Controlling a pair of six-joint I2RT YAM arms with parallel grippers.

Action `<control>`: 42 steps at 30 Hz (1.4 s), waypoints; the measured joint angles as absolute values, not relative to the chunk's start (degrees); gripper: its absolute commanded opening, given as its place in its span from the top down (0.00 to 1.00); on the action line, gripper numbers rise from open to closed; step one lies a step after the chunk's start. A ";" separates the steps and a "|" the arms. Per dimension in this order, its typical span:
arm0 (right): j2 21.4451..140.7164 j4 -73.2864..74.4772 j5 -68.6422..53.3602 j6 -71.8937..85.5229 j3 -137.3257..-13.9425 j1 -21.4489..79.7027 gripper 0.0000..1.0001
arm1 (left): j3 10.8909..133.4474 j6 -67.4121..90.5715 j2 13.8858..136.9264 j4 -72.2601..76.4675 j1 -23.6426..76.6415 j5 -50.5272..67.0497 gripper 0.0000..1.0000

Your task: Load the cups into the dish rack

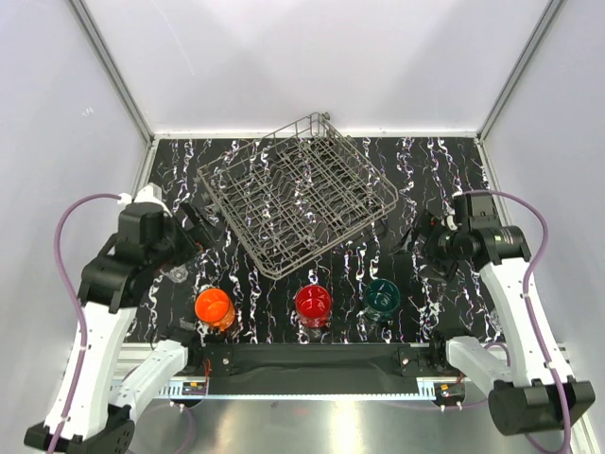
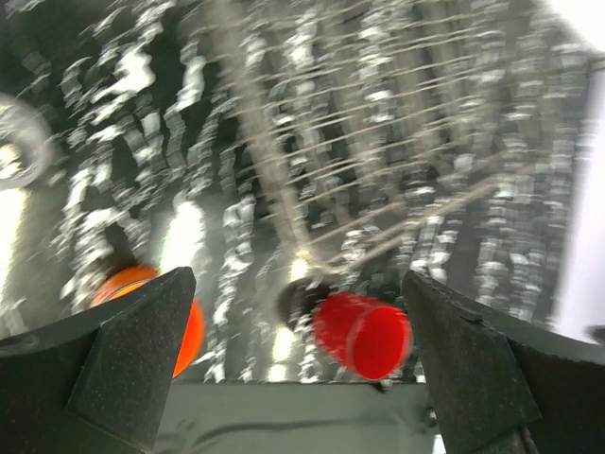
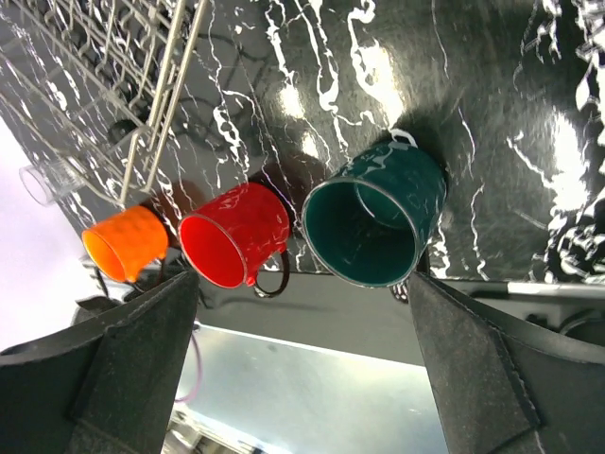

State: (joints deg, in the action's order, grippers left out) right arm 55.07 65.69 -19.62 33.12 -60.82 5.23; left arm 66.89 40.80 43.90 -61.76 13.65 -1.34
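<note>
The grey wire dish rack (image 1: 298,194) sits turned at an angle in the middle of the black marbled table. An orange cup (image 1: 214,306), a red cup (image 1: 313,304) and a dark teal cup (image 1: 382,297) stand in a row near the front edge. A small clear cup (image 1: 176,274) stands left of the rack. My left gripper (image 1: 198,222) is open and empty by the rack's left corner. Its blurred view (image 2: 298,378) shows the red cup (image 2: 364,333) and orange cup (image 2: 132,281). My right gripper (image 1: 421,248) is open and empty, right of the rack, above the teal cup (image 3: 373,222).
The right wrist view also shows the red cup (image 3: 232,241), the orange cup (image 3: 125,243), a clear cup (image 3: 52,180) and the rack's edge (image 3: 161,85). White walls enclose the table on three sides. A black bar (image 1: 312,357) runs along the front edge.
</note>
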 measured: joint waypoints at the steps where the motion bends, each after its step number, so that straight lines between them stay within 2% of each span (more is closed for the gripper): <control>1: 55.81 65.49 -19.70 32.40 -61.06 5.23 0.00 | 66.89 40.82 45.15 -62.98 13.65 -2.92 0.01; 8: 61.49 63.64 -23.86 26.30 -65.52 5.23 0.01 | 68.36 43.81 56.18 -70.91 13.65 -13.13 0.01; 15: 68.38 63.70 -25.93 21.56 -67.18 5.43 0.02 | 70.48 46.83 68.05 -74.13 11.29 -18.79 0.08; 17: 68.79 63.92 -26.15 20.56 -68.23 5.85 0.02 | 70.48 47.05 71.20 -74.24 9.67 -20.16 0.18; 19: 68.77 63.92 -26.44 19.99 -69.14 6.96 0.02 | 70.35 47.37 73.30 -73.93 7.97 -21.37 0.24; 21: 68.77 63.86 -26.98 19.62 -69.63 8.16 0.01 | 69.63 47.57 73.95 -73.14 6.61 -21.98 0.26; 22: 68.77 63.86 -27.24 19.40 -69.67 8.64 0.01 | 69.28 47.62 74.02 -72.93 5.50 -22.06 0.33; 42: 68.99 63.70 -28.03 17.23 -69.95 12.10 0.00 | 65.71 46.46 88.97 -62.72 -2.09 -23.22 0.35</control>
